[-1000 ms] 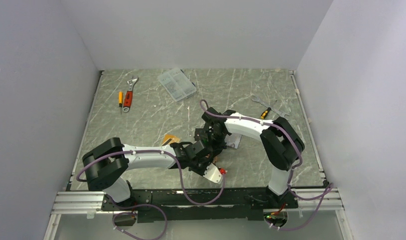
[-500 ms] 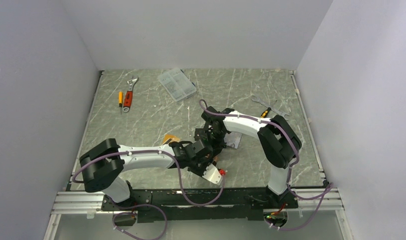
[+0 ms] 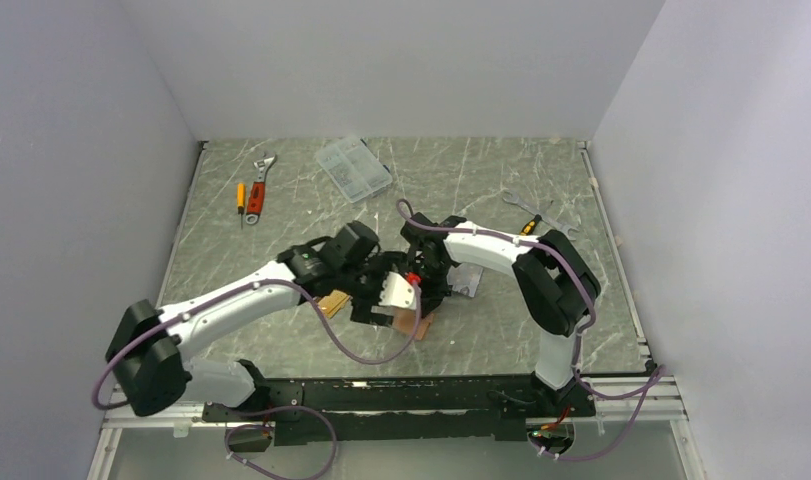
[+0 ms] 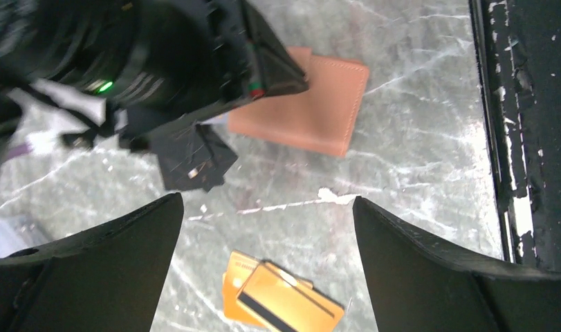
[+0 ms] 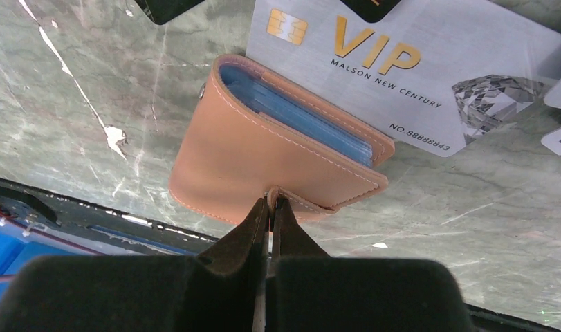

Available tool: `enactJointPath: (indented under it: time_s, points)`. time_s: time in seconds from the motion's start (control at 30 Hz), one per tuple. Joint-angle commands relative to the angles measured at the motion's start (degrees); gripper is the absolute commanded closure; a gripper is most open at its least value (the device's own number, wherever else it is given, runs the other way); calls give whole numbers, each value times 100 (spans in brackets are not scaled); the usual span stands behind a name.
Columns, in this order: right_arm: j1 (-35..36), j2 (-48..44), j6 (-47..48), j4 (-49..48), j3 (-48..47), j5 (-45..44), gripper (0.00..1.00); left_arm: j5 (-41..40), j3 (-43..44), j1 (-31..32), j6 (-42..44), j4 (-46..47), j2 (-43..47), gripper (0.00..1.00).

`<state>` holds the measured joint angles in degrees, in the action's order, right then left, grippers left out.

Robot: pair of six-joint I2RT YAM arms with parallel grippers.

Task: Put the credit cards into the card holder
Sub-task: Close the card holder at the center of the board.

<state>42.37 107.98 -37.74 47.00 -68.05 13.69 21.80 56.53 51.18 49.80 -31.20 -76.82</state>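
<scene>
Grey-green marbled table (image 3: 221, 250) boxed in by plain white walls, viewed from above. At far left, near the back, 1 small yellow screwdriver (image 3: 241, 197) just beside 1 red-handled wrench (image 3: 258, 192). Further right along the back, 1 clear compartment box (image 3: 353, 168). Towards the middle, left gripper (image 4: 263, 207) hanging above the surface, both fingers (image 4: 90, 277) spread wide and gripping nothing. Below it, framed between those fingers in the wrist view, orange-gold credit cards (image 4: 277, 304) lying flat in a small overlapping pile, the top 1 showing a dark stripe. Just beyond them, 1 black flat piece (image 4: 194, 155) of irregular outline, also flat on the table. Next to the right, salmon-pink card holder (image 5: 263, 159) lying folded on the table towards the front edge, pale-blue pockets showing at its open side. Right gripper (image 5: 270, 200) pressed together, pinching the card holder's near edge at the snap tab. Just behind the card holder, 1 silver-grey credit card (image 5: 402, 62) marked VIP in gold, lying flat, 1 corner hidden by the holder. At far right, towards the back, a few hand tools (image 3: 518, 203) well apart from everything else.
</scene>
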Motion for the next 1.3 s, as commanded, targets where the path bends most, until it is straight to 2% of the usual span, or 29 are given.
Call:
enactJointPath:
  time_s: [0.0,0.2,0.3,0.43,0.53,0.63,0.9,1.13,1.27]
  points:
    - [356,1029,16,6,438,-767,100,562,-91,-450,3,-225,691,1]
    - [425,1568,83,330,-56,-975,100,1057,-83,-1369,-109,-138,848,1]
    - [514,1727,-42,439,-199,-1165,100,1514,-53,-2037,-290,1,724,1]
    - [798,1627,-534,330,-86,-1714,100,2174,162,-2989,-564,62,493,1]
    - [1056,1527,-994,173,69,-2107,100,2283,249,-3485,-646,106,413,1]
    - [1295,1646,-1236,88,106,-2387,100,2220,304,-3766,-705,25,334,1]
    - [1467,2214,-1262,-153,245,-2569,100,2699,135,-4491,-1008,-16,373,0]
    - [1641,2829,-1056,-334,110,-2501,100,2685,112,-4746,-934,-173,429,1]
    - [1604,2648,-999,-390,170,-2569,100,2671,70,-4776,-1002,-221,424,1]
